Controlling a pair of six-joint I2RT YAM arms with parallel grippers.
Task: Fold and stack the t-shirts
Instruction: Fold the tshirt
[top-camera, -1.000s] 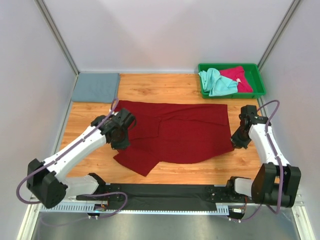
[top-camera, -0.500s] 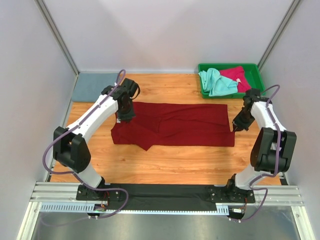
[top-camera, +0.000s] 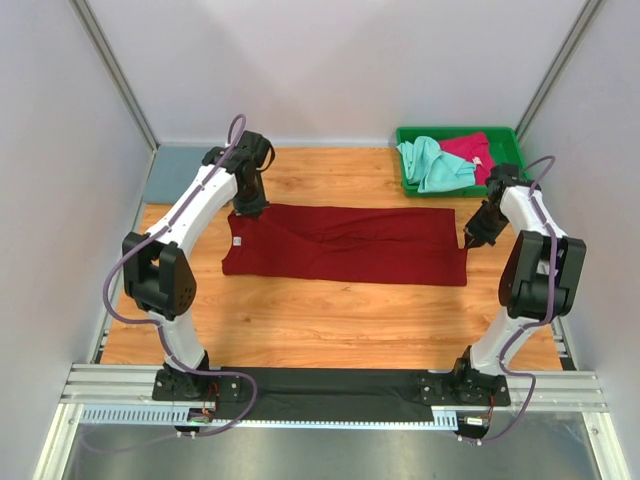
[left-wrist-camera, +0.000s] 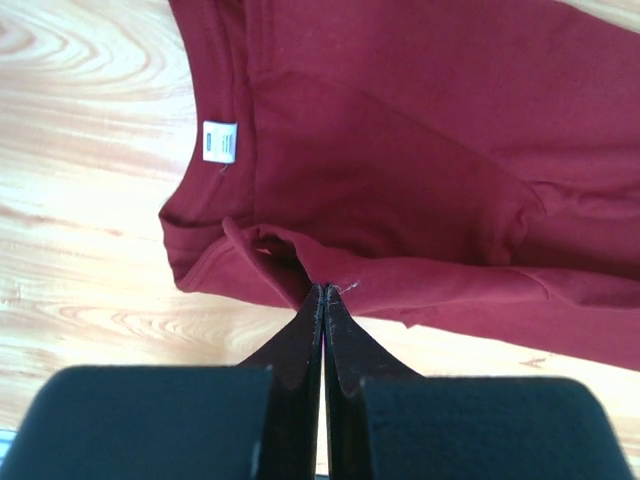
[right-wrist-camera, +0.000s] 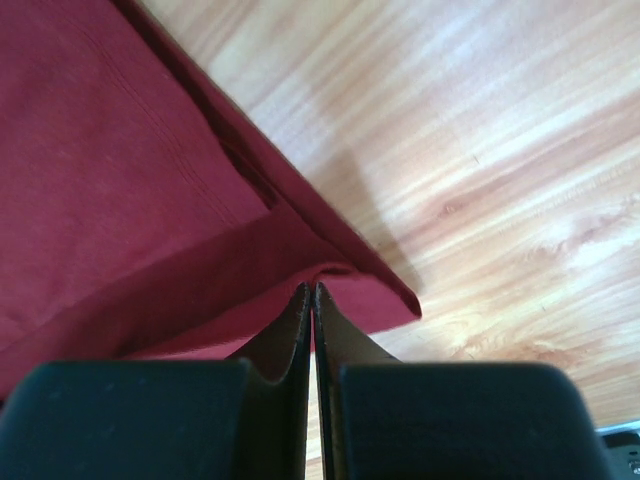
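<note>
T-shirt (top-camera: 350, 245), dark red, clenched by left pincer (left-wrist-camera: 322, 288), right pincer (right-wrist-camera: 312, 287); grey-blue shirt (top-camera: 172, 175) half-hidden.

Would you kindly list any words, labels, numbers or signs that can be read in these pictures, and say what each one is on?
White neck label inside the collar of the dark red shirt: it carries bluish print, too small and blurred to read.
No other words, brands, numbers or signs can be read in any view.

Bright, even light from overhead, soft shadows only. Wood bench (right-wrist-camera: 500, 130) looks a bit washed out in my wrist views, and my left pincer (left-wrist-camera: 322, 292) goes blurry up close.
</note>
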